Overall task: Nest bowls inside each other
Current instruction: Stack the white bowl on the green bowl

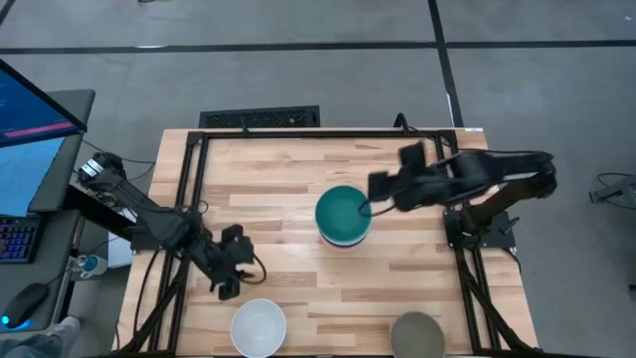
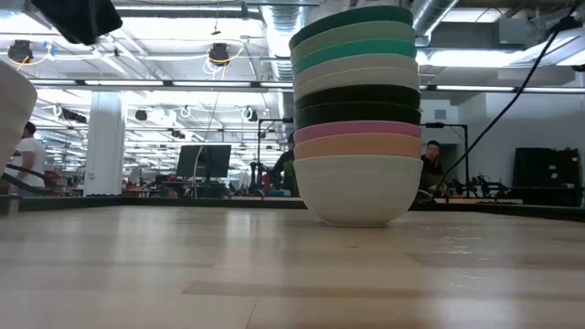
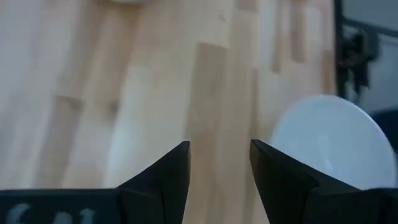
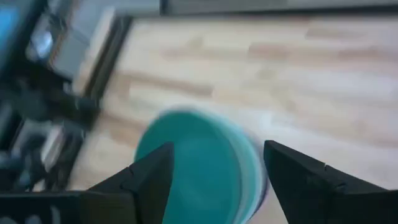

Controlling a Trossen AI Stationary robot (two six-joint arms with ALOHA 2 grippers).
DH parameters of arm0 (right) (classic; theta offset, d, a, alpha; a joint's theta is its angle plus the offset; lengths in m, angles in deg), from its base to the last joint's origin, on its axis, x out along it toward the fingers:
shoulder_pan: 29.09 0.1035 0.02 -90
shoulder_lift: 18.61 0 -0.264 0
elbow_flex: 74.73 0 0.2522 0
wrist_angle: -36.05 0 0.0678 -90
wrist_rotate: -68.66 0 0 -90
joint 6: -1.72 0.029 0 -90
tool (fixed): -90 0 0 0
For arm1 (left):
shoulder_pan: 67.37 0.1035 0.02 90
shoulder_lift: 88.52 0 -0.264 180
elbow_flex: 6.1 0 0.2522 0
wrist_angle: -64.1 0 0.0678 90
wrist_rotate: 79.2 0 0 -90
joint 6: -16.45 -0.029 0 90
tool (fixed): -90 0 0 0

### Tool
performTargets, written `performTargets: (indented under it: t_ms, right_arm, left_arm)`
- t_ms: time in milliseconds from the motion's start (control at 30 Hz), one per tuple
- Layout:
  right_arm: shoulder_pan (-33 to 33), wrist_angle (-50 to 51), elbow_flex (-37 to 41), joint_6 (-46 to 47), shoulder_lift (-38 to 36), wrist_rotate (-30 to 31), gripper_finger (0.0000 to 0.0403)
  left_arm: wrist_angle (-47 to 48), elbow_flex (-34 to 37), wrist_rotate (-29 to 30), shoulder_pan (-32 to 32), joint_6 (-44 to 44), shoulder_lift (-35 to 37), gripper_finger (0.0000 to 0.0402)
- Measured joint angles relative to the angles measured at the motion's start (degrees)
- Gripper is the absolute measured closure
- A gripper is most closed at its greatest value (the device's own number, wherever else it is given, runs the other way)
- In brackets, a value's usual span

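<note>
A stack of several nested bowls (image 1: 343, 216) stands on its white bottom bowl (image 2: 358, 192) in the middle of the table, with a teal bowl (image 4: 193, 168) on top. My right gripper (image 1: 376, 194) hovers open just beyond the stack's right rim, its fingers (image 4: 149, 174) spread beside the teal bowl. A single white bowl (image 1: 258, 326) sits upright near the front edge. My left gripper (image 1: 229, 280) is open just beyond it, over bare wood, with the white bowl (image 3: 329, 146) off to one side. A grey-olive bowl (image 1: 417, 335) rests at the front right.
Black frame rails (image 1: 194, 189) run along the table's left, right and far sides. A monitor and keyboard (image 1: 30, 149) stand off the table to the left. Bare wood (image 1: 268, 189) lies between the stack and the left arm.
</note>
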Motion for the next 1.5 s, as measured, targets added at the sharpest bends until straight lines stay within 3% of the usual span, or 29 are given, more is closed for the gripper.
performTargets:
  t_ms: [467, 633, 1067, 1300, 1500]
  right_arm:
    - [10.6, 1.7, -2.0, 5.8, -9.1, 22.2, 0.0132]
    - [12.1, 1.8, -1.9, 5.9, -9.4, 21.2, 0.0132]
    - [13.0, 9.2, -1.9, 3.8, -9.3, 15.7, 0.0132]
    - [13.0, 10.1, -1.9, 2.4, -9.3, 14.7, 0.0132]
    - [13.4, 10.2, -1.9, 2.2, -9.3, 10.6, 0.0132]
  left_arm:
    - [-1.3, 0.1, -8.6, -5.3, 6.4, -14.3, 0.0238]
    - [-5.8, 0.0, -11.9, -7.2, 9.4, -18.2, 0.0237]
    - [-18.9, 0.0, -10.5, -7.0, 18.4, -18.4, 0.0236]
    - [-18.7, -0.1, -13.7, -7.0, 21.1, -23.5, 0.0236]
    - [-18.4, 0.0, -13.0, -6.8, 19.6, -25.3, 0.0238]
